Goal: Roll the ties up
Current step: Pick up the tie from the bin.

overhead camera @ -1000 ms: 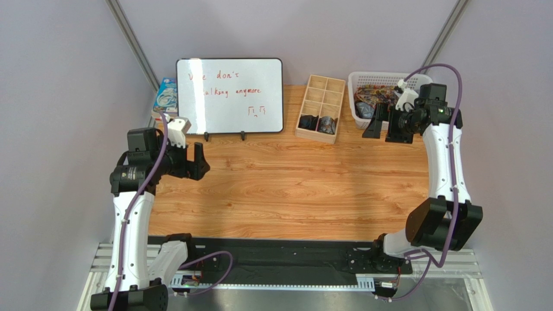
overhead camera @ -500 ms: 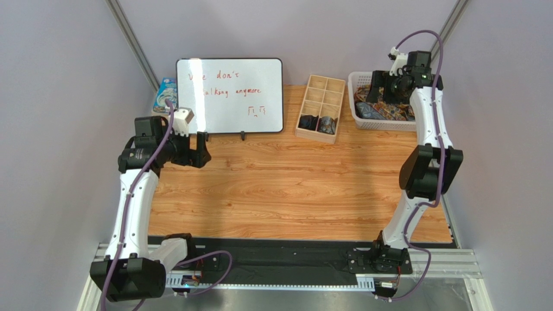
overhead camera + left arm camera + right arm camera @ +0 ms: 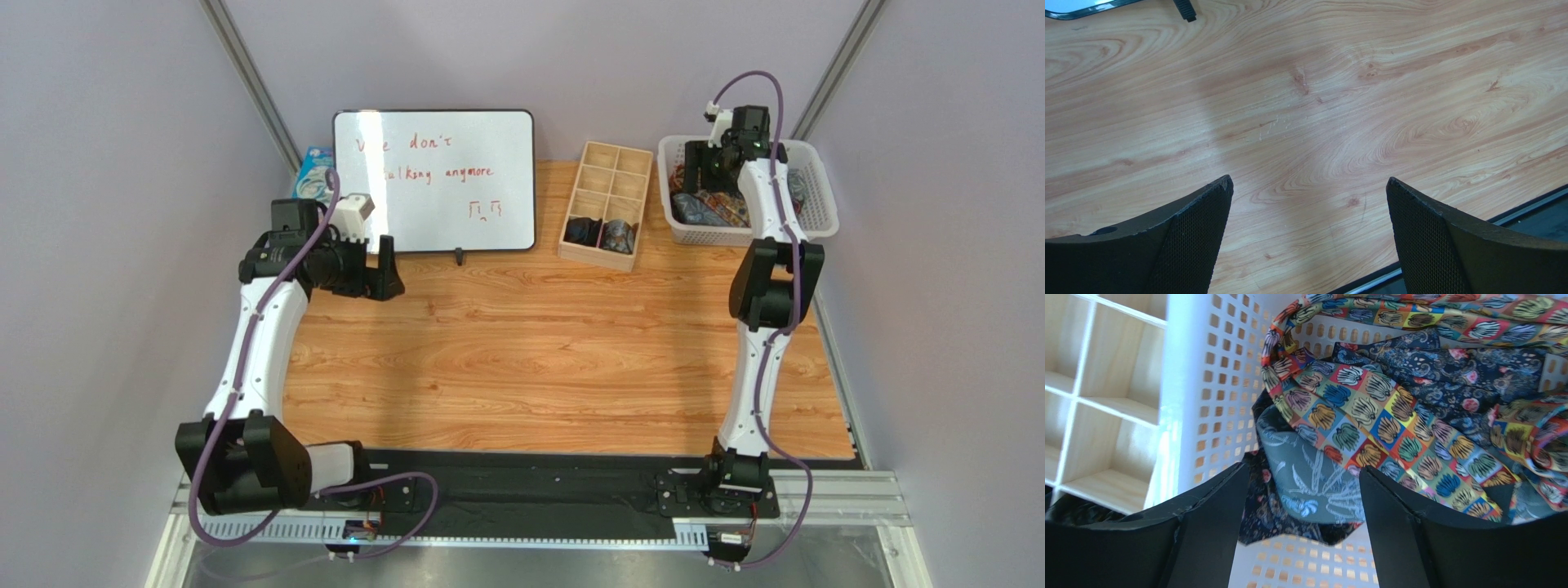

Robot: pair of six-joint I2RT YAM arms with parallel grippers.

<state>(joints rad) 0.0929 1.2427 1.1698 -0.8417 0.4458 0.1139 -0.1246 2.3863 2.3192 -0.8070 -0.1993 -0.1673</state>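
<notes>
Several ties [image 3: 705,206] lie heaped in a white basket [image 3: 819,196] at the back right. My right gripper [image 3: 709,165] reaches down into the basket. In the right wrist view a multicoloured patterned tie [image 3: 1389,429] lies over a blue-grey tie [image 3: 1315,484] and a dark blue floral tie [image 3: 1450,373]. The right gripper [image 3: 1303,468] stands open, its fingers either side of the blue-grey tie's pointed end, with a gap on both sides. My left gripper [image 3: 380,270] hovers open over bare wood [image 3: 1309,184], holding nothing.
A wooden compartment box [image 3: 607,202] beside the basket holds two dark rolled ties [image 3: 601,233] in its near cells. A whiteboard [image 3: 434,181] stands at the back left, a blue box [image 3: 313,181] beside it. The basket's perforated wall [image 3: 1223,386] is close to my right fingers.
The right arm stretched back and down into the basket, and its jaws have narrowed around the tie ends. The left arm shifted slightly toward the back, still open.
</notes>
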